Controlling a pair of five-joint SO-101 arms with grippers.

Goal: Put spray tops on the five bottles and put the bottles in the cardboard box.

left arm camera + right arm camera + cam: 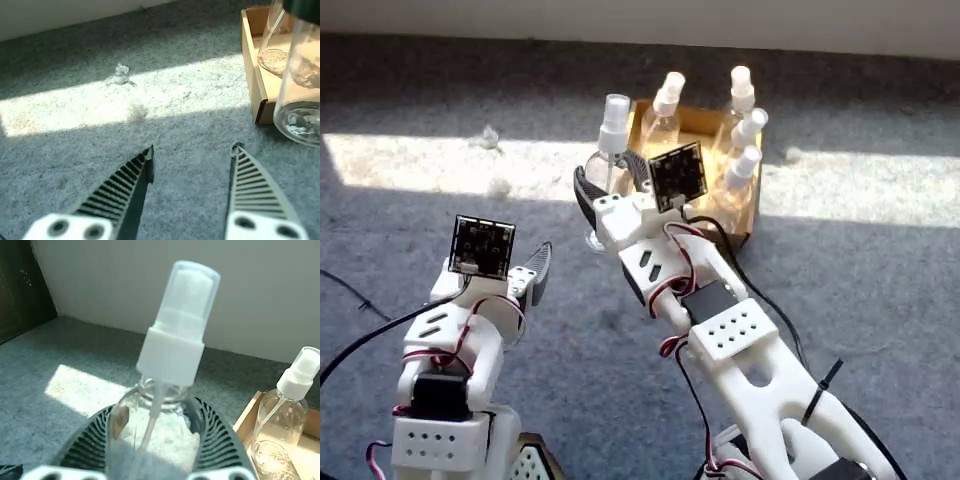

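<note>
A clear bottle (608,165) with a white spray top (177,325) stands upright between the fingers of my right gripper (157,412), which is shut on its body just left of the cardboard box (756,205). In the left wrist view this bottle (301,95) is beside the box's wall (254,75). Several capped bottles stand in the box, among them one at the back left (665,112) and one at the front right (740,172). My left gripper (193,149) is open over bare carpet, nearer the front and left of the held bottle.
Grey carpet with a sunlit band runs across the middle. Small bits of clear debris (488,137) lie on it to the left of the box, one of them seen from the left wrist (121,75). A wall closes off the back.
</note>
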